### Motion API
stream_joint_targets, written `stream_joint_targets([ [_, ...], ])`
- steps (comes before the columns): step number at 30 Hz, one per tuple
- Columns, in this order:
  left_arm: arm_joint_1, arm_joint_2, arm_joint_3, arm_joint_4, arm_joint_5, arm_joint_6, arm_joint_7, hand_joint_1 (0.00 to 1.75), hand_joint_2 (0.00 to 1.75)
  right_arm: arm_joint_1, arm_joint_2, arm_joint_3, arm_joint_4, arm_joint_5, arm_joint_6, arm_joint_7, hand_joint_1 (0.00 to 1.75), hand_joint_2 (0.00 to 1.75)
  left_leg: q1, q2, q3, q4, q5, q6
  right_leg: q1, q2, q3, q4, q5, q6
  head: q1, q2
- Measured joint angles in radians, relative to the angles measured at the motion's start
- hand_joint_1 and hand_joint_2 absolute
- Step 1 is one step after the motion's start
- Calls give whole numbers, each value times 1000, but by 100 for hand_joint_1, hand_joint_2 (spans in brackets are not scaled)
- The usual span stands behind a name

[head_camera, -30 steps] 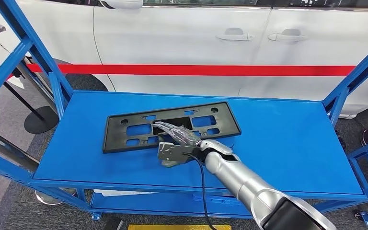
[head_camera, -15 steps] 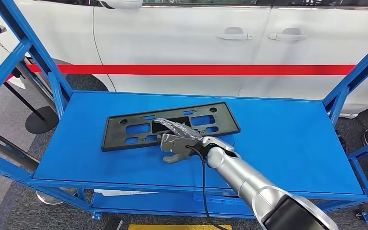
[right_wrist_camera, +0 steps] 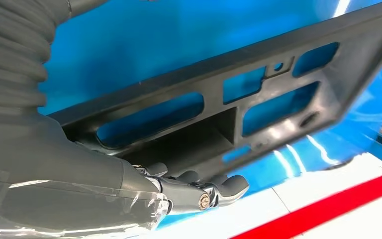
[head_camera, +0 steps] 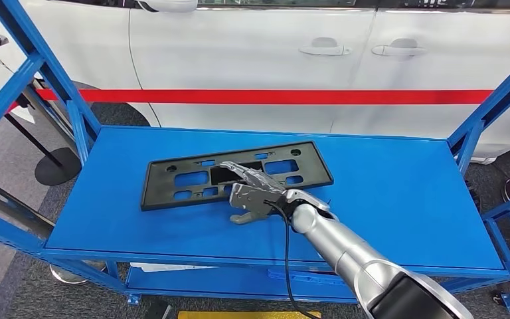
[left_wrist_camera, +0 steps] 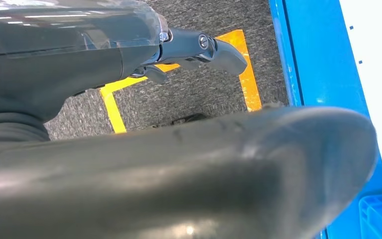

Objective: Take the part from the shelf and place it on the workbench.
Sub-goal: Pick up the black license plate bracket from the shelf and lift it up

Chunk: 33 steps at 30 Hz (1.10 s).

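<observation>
On shelf (head_camera: 398, 199), right hand (head_camera: 252, 193) on part (head_camera: 179, 179)

**A car workshop floor**

You are looking at an automotive workshop or assembly bay. A white car (head_camera: 272, 60) with door handles, behind a red barrier belt, stands right behind a blue steel shelf trolley (head_camera: 398, 193). Grey industrial carpet (head_camera: 13, 159) covers the floor, marked with yellow tape (left_wrist_camera: 110, 107), and a black stanchion base (head_camera: 56, 166) sits beside the trolley.
</observation>
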Motion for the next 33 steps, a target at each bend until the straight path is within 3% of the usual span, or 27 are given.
stream_joint_targets([
  [5,-3,0,0,0,-2,0,2,0,0,16,-8,-1,-65,12,-34,-83,0,175,0,0,0,0,0,0,0,0,-1,0,0,0,0,0],
  [13,-6,0,0,0,-7,0,13,0,0,31,-13,-6,-118,-94,148,-87,0,175,0,0,-1,0,0,0,0,0,-1,0,0,0,0,0],
  [20,-8,0,0,0,-8,2,14,0,0,28,-13,3,-132,127,-66,-102,0,175,0,0,-1,0,0,0,0,0,-1,0,0,0,0,0],
  [33,-10,0,-3,0,-21,-15,15,0,0,46,-23,22,-105,163,-59,-186,0,175,0,0,-1,0,0,0,0,0,-1,0,0,0,0,0],
])
